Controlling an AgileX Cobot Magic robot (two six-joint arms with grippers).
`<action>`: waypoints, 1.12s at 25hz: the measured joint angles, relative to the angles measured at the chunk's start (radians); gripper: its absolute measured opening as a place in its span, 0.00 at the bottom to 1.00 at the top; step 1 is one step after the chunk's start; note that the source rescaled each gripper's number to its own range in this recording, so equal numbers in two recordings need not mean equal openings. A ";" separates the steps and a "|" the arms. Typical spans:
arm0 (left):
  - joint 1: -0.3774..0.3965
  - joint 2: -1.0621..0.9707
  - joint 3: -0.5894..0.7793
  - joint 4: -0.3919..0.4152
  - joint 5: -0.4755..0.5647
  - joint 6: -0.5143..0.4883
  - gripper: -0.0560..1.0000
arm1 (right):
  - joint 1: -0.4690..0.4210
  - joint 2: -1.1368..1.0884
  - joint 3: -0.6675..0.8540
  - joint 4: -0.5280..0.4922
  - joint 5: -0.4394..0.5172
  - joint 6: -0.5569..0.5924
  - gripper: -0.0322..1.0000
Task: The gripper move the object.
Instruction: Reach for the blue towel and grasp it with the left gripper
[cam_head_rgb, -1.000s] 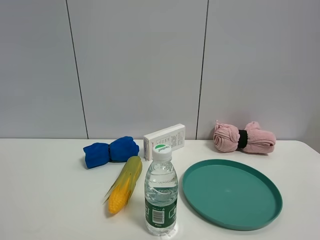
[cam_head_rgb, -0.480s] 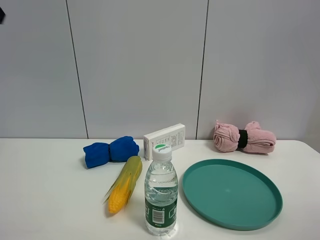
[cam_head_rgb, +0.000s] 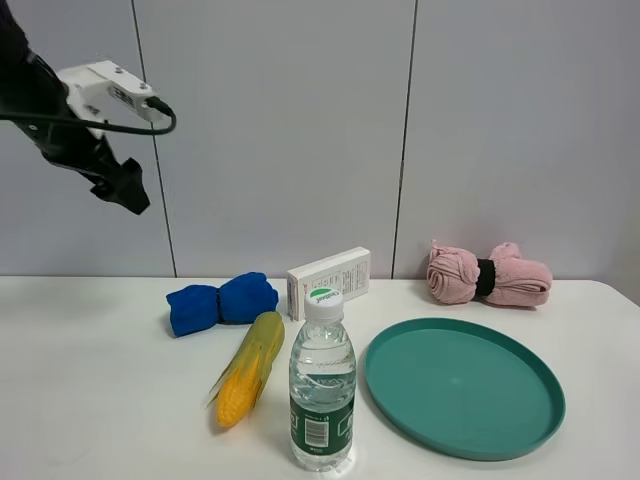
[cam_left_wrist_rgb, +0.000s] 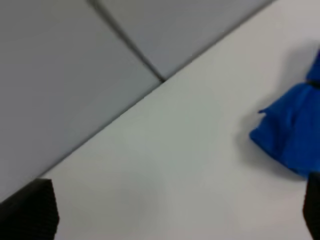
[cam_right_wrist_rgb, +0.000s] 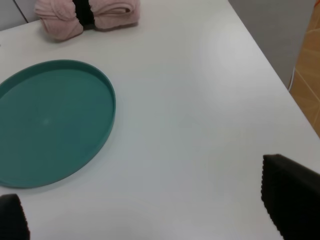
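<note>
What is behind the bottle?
A white box stands behind the bottle, with the wall beyond. The bottle's cap covers part of the box's lower edge, so that bit is hidden.

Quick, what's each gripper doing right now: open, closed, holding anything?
Left gripper: open, fingers wide apart, holding nothing.
Right gripper: open, fingers wide apart, holding nothing.

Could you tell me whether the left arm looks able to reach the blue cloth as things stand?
Probably yes. The left gripper hangs open, high over the left of the table; the blue cloth lies lower right of it with only bare table between. The corn and the box sit past the cloth.
</note>
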 joint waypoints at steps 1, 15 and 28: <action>-0.010 0.031 -0.027 -0.010 0.016 0.045 1.00 | 0.000 0.000 0.000 0.000 0.000 0.000 1.00; -0.120 0.455 -0.515 -0.129 0.323 0.341 1.00 | 0.000 0.000 0.000 0.000 0.000 0.000 1.00; -0.125 0.564 -0.568 -0.157 0.375 0.434 1.00 | 0.000 0.000 0.000 0.000 0.000 0.000 1.00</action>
